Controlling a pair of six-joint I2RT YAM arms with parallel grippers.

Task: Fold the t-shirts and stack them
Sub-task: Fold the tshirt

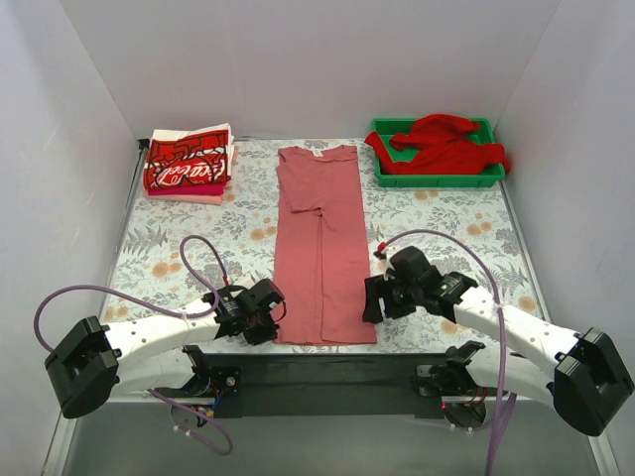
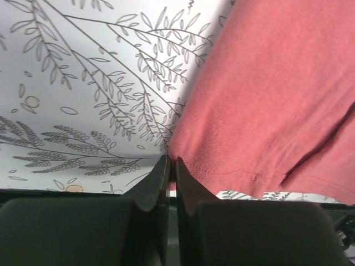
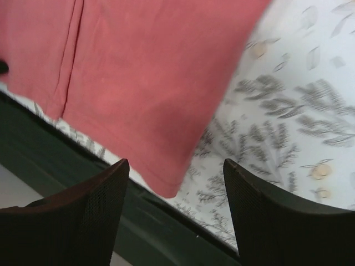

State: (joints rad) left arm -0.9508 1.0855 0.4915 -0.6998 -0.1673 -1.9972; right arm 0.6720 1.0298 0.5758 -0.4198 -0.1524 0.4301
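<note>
Salmon-pink t-shirt lies flat at the centre of the table, its sides folded in to form a strip. Its long axis runs from the arms toward the far edge, collar far, hem near.

Left claw: fingers pressed together at the near-left hem corner, apparently nipping the hem edge.

Right claw: fingers spread, straddling the near-right hem corner, not yet closed.

Each arm is nearest its own corner, and the cloth extends straight ahead of both claws. Judgement: the coming fold carries the hem along that axis toward the collar.

Folded printed t-shirts, far left, show white script on red, not legible. Neck label: too small to read.
</note>
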